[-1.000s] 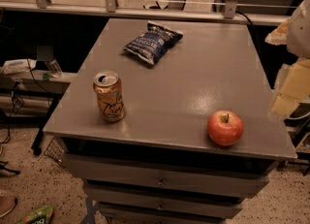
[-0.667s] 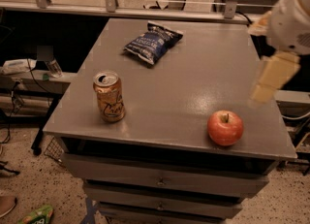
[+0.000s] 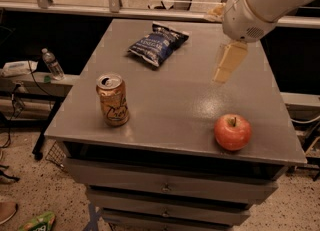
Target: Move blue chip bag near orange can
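The blue chip bag lies flat on the far middle of the grey table. The orange can stands upright near the table's front left, well apart from the bag. My gripper hangs above the table's right half, to the right of the bag and clear of it. Its two pale fingers are spread apart with nothing between them. One finger points down toward the tabletop.
A red apple sits near the front right edge. The table tops a drawer cabinet. A water bottle stands on a low shelf to the left. A railing runs behind the table.
My arm has swung in from the right edge, over the table and toward the bag. The bag, can and apple have not moved.
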`<state>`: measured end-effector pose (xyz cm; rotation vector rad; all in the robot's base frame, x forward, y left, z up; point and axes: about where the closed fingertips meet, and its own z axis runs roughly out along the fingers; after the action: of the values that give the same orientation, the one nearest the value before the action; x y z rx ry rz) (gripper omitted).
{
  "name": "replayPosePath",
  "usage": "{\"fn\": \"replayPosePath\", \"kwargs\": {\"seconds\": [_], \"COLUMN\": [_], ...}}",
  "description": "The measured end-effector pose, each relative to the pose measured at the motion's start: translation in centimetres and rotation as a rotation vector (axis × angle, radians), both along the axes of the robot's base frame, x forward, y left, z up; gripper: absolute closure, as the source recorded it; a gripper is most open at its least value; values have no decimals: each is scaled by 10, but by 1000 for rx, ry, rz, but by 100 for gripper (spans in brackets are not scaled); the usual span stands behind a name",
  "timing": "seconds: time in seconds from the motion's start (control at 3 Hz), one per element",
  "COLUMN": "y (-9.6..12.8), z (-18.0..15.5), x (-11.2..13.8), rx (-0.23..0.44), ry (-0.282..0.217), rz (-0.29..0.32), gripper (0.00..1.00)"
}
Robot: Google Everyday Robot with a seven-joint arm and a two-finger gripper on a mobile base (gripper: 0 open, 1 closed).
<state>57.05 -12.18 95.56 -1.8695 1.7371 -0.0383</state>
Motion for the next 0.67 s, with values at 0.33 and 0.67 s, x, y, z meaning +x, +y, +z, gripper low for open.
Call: {"fn": "replayPosePath", "kwargs": {"seconds": [0.33, 0.67], "y": [5, 12], "z": [-3, -6], "x": [16, 52], "rx": [-5, -61], "ry": [-26, -89], "rz": [16, 51], "gripper": [0, 0]}}
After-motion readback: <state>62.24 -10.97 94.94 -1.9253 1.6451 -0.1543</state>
